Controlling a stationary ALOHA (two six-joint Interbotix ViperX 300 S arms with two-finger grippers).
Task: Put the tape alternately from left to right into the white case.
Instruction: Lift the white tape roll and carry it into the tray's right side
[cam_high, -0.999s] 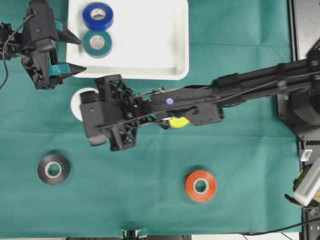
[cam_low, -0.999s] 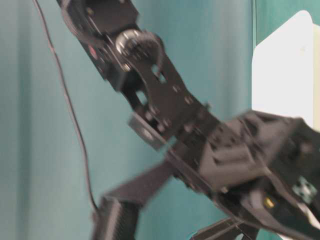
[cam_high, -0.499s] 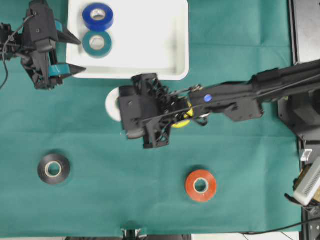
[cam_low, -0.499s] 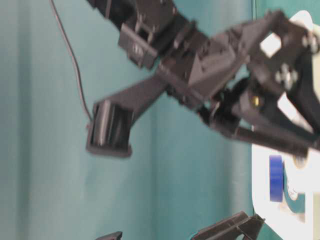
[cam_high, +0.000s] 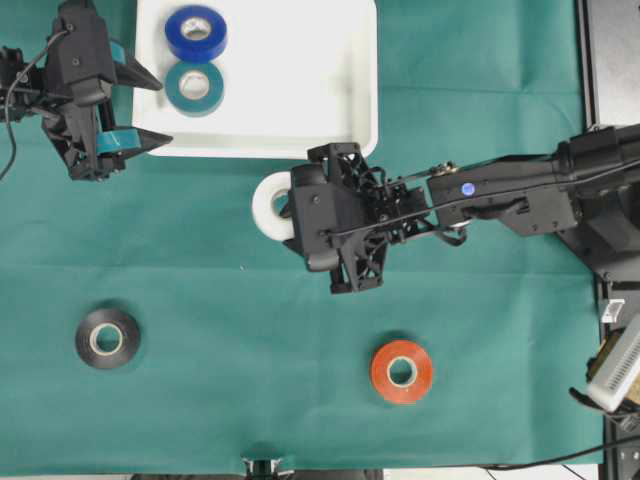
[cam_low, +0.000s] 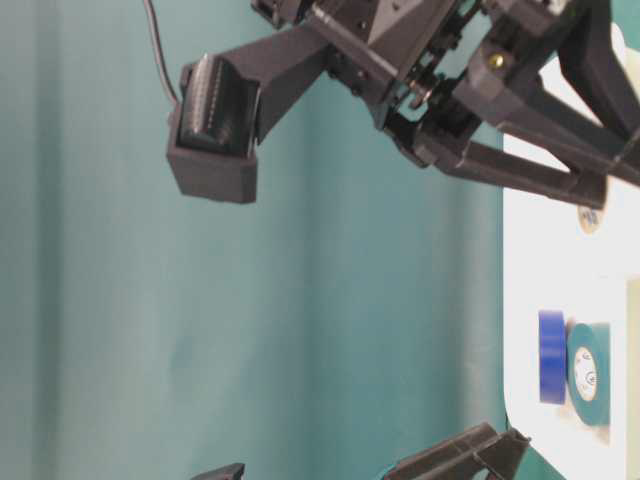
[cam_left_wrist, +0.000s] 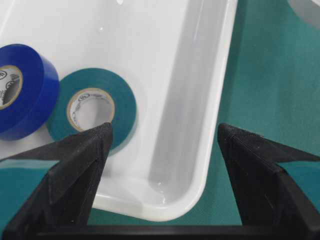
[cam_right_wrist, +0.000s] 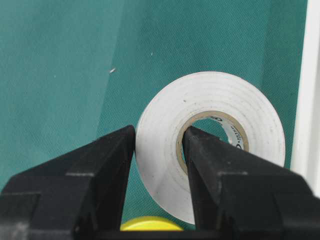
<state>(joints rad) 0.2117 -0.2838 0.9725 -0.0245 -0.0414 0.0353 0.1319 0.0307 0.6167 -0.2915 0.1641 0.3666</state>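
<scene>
My right gripper (cam_high: 287, 205) is shut on the white tape (cam_high: 268, 200), one finger through its core and one outside; the roll (cam_right_wrist: 220, 92) hangs upright just below the white case (cam_high: 300, 100). A yellow tape (cam_right_wrist: 151, 224) shows under the right gripper (cam_right_wrist: 159, 130). Inside the case lie a blue tape (cam_high: 196, 32) and a teal tape (cam_high: 194, 87). My left gripper (cam_high: 165, 112) stands open over the case's near-left corner (cam_left_wrist: 210, 150), next to the teal roll (cam_left_wrist: 120, 100). A black tape (cam_high: 107, 338) and a red-orange tape (cam_high: 401, 371) lie on the green cloth.
The right arm (cam_high: 500, 190) stretches across the middle of the cloth from the right side. Black equipment (cam_high: 610, 120) stands along the right edge. The case's right part holds no rolls.
The right arm has carried the white tape to the right, from the left-middle of the cloth to just below the case's lower edge. The left gripper has not moved.
</scene>
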